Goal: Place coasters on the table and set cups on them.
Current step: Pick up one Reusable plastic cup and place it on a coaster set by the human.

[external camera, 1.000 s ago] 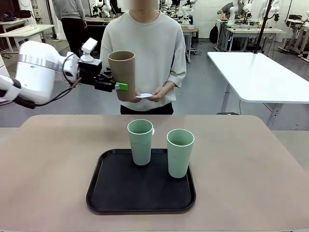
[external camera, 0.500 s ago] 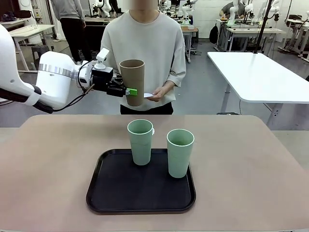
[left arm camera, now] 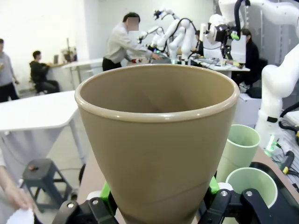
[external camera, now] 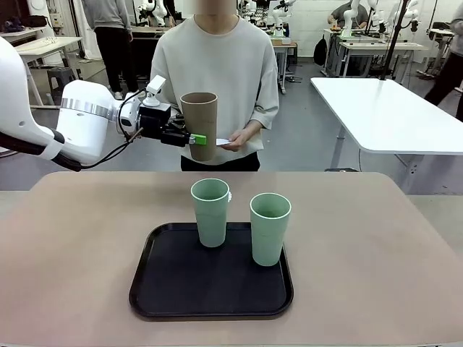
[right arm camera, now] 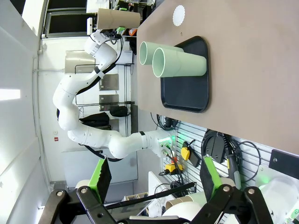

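Carried rightward, the brown cup (external camera: 200,116) hangs pinched in the left gripper (external camera: 195,138) before the person (external camera: 217,65); the right gripper (right arm camera: 155,179) stands spread. On the tan table (external camera: 72,238), a black tray (external camera: 166,289) bears two green cups (external camera: 210,210); a lacy coaster (right arm camera: 179,15) lies beyond.

Plain tan-brown matte tapered cup (external camera: 200,119) in the black left claw (external camera: 200,138), green pads, white arm (external camera: 79,123). Below the claw: pale mint-green matte tumbler (external camera: 210,212) and second pale-green tumbler (external camera: 270,228), both unpatterned, on black rounded plastic tray (external camera: 181,289); smooth beige tabletop (external camera: 72,246), plain. Just past the claw: small white lacy-edged coaster (external camera: 221,142), scalloped rim, in person's hand (external camera: 239,141); cream sweater (external camera: 217,65). Right claw (right arm camera: 155,179): black, green pads.
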Available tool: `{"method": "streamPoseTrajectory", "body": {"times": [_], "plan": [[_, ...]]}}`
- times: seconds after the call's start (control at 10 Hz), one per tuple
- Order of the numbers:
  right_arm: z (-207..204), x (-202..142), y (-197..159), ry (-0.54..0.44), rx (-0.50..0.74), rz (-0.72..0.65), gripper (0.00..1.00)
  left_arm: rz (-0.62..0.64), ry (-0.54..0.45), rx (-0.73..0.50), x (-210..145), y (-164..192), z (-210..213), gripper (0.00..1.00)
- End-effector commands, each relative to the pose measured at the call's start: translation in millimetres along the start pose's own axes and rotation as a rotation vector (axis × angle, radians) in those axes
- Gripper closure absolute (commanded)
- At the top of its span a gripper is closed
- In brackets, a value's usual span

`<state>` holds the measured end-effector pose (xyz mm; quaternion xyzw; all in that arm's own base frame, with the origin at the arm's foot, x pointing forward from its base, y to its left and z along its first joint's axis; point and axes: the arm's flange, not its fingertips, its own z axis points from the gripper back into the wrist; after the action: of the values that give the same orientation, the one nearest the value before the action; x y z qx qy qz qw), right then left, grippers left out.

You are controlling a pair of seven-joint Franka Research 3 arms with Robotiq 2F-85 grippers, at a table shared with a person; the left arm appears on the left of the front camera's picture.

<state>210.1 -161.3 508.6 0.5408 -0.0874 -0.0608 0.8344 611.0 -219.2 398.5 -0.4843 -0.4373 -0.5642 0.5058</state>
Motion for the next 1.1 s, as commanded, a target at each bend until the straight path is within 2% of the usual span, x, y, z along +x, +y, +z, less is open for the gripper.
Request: {"method": "streamPoseTrajectory", "body": {"times": [0.0,0.9,1.0], "plan": [[-0.2,1.7,1.1,-0.004,0.024,0.003,0.00,-0.012,-0.004,0.001,0.1,0.7,-0.7,0.16],[-0.2,1.7,1.1,-0.004,0.024,0.003,0.00,0.000,0.000,0.000,-0.1,0.0,0.0,0.16],[-0.2,1.7,1.1,-0.004,0.024,0.003,0.00,-0.007,-0.006,-0.035,-4.2,3.9,-0.2,0.16]]}}
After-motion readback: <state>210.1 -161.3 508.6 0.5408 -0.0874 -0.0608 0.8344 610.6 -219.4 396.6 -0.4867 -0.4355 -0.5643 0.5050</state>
